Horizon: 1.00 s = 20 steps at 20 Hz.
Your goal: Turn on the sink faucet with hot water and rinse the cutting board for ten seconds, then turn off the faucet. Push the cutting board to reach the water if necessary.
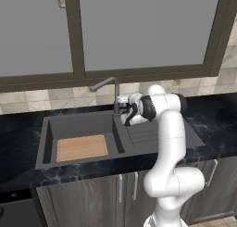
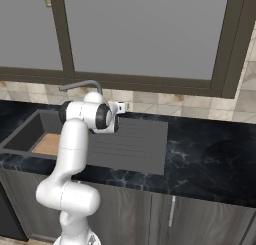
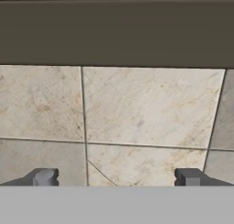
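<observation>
Black marbled table (image 1: 217, 122) running along the wall, beige stone tile backsplash (image 3: 146, 113) behind it, big dark-framed window (image 1: 139, 31) above. Grey wood cabinet doors (image 2: 200, 214) underneath.

Gripper (image 3: 117, 177) spread wide, nothing between the fingertips (image 3: 45, 176), nothing touched. Pointed straight at the backsplash tiles and the dark window sill (image 3: 117, 31) in the hand view. In the left base view, gripper (image 1: 121, 102) parked just beside the sink faucet (image 1: 107, 86), close to its upright post; can't tell if it grazes the post, looks slightly apart.

Faucet spout arm angling away from the gripper, out over the basin. Sink (image 1: 48, 142) sitting below and to the far side of the faucet from the gripper, dark grey, with the ribbed drainboard (image 2: 130, 144) right under the arm's wrist. Cutting board (image 1: 82, 147) lying flat on the basin floor, well below the gripper and off past the faucet, tan wood, toward the front wall of the basin. Corner of the same board (image 2: 48, 145) peeking out behind the arm in the right base view.
</observation>
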Tool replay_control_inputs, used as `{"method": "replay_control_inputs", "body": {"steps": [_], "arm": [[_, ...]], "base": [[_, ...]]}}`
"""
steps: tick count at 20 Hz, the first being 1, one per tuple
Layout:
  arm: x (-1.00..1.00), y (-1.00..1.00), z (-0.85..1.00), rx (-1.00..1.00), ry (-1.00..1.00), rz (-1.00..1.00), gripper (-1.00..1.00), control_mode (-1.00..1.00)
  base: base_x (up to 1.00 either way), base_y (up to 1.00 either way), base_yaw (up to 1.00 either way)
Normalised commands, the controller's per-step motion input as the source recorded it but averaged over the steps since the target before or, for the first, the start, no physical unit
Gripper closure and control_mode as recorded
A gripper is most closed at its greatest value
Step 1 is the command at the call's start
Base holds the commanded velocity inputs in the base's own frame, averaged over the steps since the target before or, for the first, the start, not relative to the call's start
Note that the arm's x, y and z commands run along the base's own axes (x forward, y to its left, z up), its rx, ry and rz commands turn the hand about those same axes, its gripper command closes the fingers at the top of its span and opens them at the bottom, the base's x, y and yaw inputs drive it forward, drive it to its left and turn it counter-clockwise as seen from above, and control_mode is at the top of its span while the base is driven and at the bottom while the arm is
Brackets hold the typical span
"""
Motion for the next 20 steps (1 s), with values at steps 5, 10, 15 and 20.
{"method": "replay_control_inputs", "body": {"steps": [5, 10, 15, 20], "arm": [[0.00, -0.23, 0.00, 0.00, 0.00, 0.00, -1.00, -1.00], [-0.10, -0.26, -0.01, 0.00, 0.00, 0.00, -1.00, -1.00], [-0.25, -0.27, 0.00, 0.00, -0.01, 0.00, -1.00, -1.00], [-0.29, -0.28, 0.00, 0.00, -0.01, 0.00, -1.00, -1.00]], "base": [[0.00, 0.00, 0.00], [0.00, 0.00, 0.00], [0.00, 0.00, 0.00], [0.00, 0.00, 0.00]]}}
